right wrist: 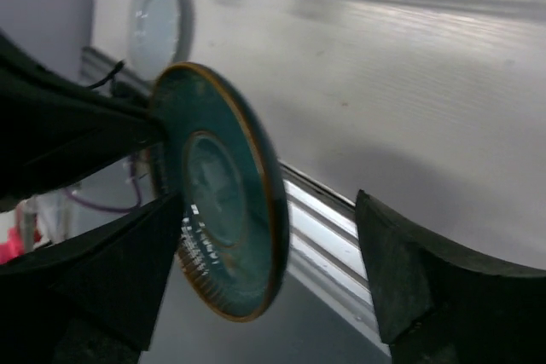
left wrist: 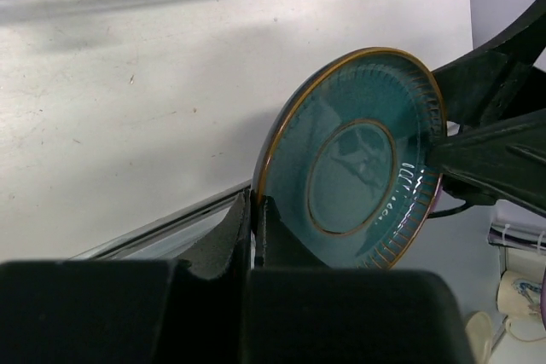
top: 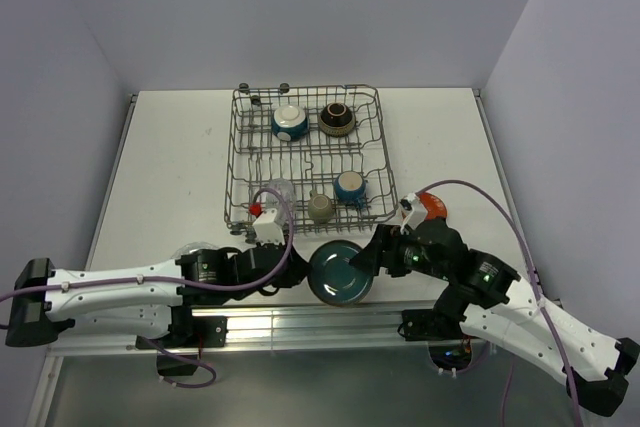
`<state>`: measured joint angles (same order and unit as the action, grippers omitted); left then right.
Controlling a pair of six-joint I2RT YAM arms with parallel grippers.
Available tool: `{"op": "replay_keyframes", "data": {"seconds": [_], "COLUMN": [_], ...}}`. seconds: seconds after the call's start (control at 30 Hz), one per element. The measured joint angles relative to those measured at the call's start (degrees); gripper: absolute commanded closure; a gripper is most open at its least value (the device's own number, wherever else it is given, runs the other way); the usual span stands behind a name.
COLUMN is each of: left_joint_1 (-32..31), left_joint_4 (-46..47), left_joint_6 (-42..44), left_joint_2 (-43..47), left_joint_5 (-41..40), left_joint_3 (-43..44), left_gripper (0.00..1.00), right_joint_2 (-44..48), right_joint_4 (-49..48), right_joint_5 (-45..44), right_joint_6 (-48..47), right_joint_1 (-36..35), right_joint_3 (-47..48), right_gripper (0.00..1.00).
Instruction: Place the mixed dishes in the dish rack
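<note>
One teal plate [top: 338, 272], rim pinched in the left pincer [left wrist: 257, 210], hangs inside the spread right pincer [right wrist: 266, 206], perhaps touching it.

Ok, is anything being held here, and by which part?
The teal plate, pinched at its rim by the left gripper; the right gripper stands open around the opposite edge, not gripping.

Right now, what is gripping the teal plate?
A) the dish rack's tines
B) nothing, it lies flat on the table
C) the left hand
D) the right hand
C: the left hand is shut on the rim of the teal plate, which is tilted up off the table, while the right hand is open, a jaw on either side of it.
</note>
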<state>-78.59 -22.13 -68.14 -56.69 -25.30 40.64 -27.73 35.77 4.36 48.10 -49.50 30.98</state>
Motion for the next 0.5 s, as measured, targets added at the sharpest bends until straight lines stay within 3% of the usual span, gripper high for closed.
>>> {"op": "replay_keyframes", "data": {"seconds": [0.07,0.17,0.2,0.4,0.43,0.47,0.5], "left_joint_1": [0.0,0.0,0.0,0.0,0.0,0.0,0.0], "left_joint_4": [-0.1,-0.5,-1.6,-5.3,-6.2,-7.2,-8.6], "left_joint_6": [0.0,0.4,0.5,1.5,1.6,1.6,2.0], "left_joint_2": [0.8,1.9,2.5,5.5,5.5,5.5,5.4], "left_joint_5": [0.1,0.1,0.0,-0.3,-0.5,-0.9,-1.4], "left_joint_3": [-0.4,-0.6,-0.6,-0.3,0.0,0.5,1.4], "left_gripper": [1.0,1.0,1.0,1.0,0.91,0.73,0.35], "right_joint_2": [0.0,-0.3,-0.4,-3.5,-4.2,-5.2,-6.0], "right_joint_4": [-3.4,-7.7,-8.3,-10.6,-11.0,-11.3,-11.5], "right_joint_5": [2.8,6.1,6.6,7.4,7.5,7.6,7.6], "right_joint_6": [0.3,0.4,0.2,0.2,0.2,0.1,0.0], "right_joint_1": [0.0,0.0,0.1,0.4,0.4,0.4,0.4], "right_joint_3": [-0.7,-1.4,-1.6,-2.4,-2.2,-1.7,-1.0], "right_gripper": [0.25,0.68,0.96,1.0,1.0,1.0,1.0]}}
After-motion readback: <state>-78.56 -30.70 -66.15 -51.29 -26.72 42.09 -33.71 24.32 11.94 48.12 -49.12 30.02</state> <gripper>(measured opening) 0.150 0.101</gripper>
